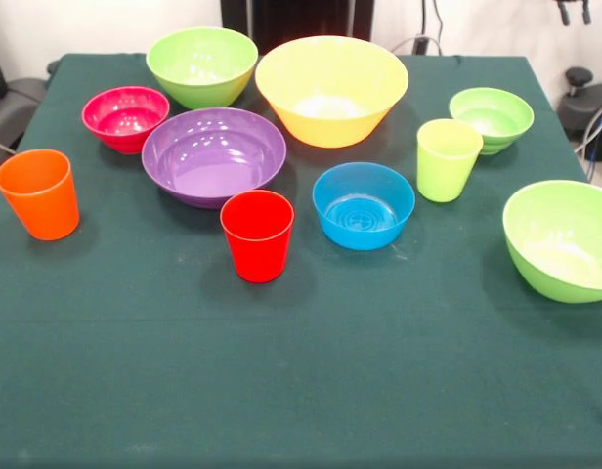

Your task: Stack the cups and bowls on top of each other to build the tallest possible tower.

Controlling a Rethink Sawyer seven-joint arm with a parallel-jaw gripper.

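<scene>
All cups and bowls stand apart and upright on the green tablecloth; no tower shows. The orange cup is at the left, the red cup in the middle, the lime green cup to the right. The yellow bowl is at the back centre, the purple bowl left of centre, the blue bowl beside the red cup, the magenta bowl at the back left. Lime green bowls stand at the back left, back right and right edge. The gripper is out of view.
The robot's black pedestal stands behind the table's far edge. Dark equipment and cables sit off the table at the right.
</scene>
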